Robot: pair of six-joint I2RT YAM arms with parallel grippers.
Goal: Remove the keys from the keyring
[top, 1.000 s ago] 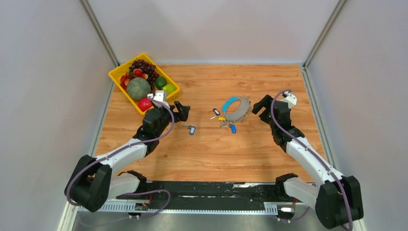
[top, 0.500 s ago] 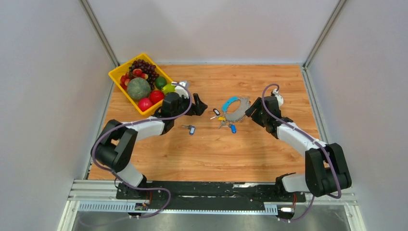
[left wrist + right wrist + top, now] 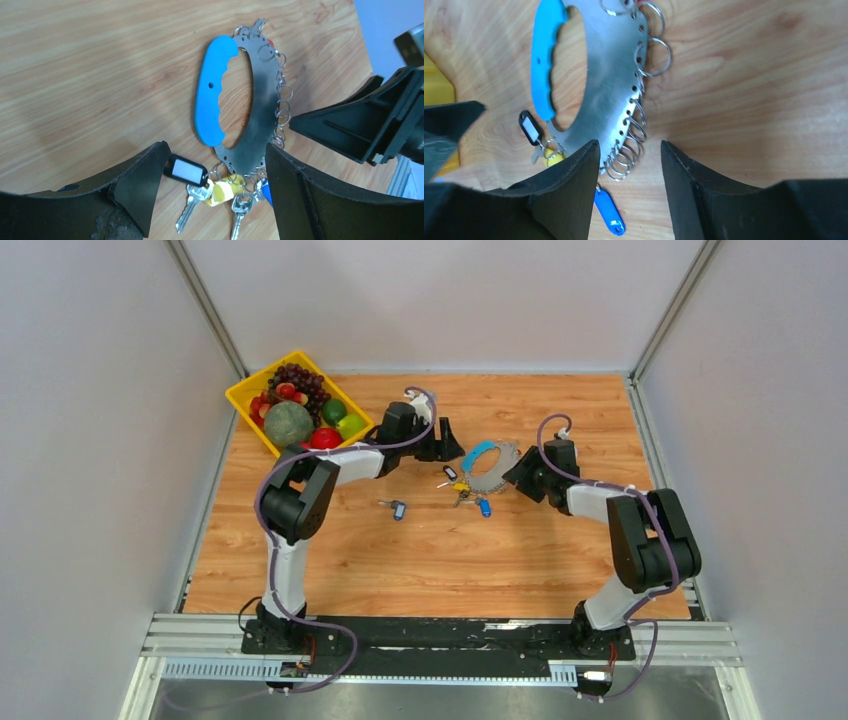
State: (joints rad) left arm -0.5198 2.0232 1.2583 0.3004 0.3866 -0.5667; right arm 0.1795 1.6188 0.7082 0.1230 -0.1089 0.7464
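The keyring lay flat mid-desk between both hands. The left hand gaped wide and the right hand was half open and closing, both holding nothing. To do the step well, the right hand likely should pin the metal plate at its ringed edge while the left pinched one plastic head and drew it off. Counted: one keyring; three keys bunched at its end (black, yellow, blue); a red scrap at the far end, unclear; one loose key lying apart
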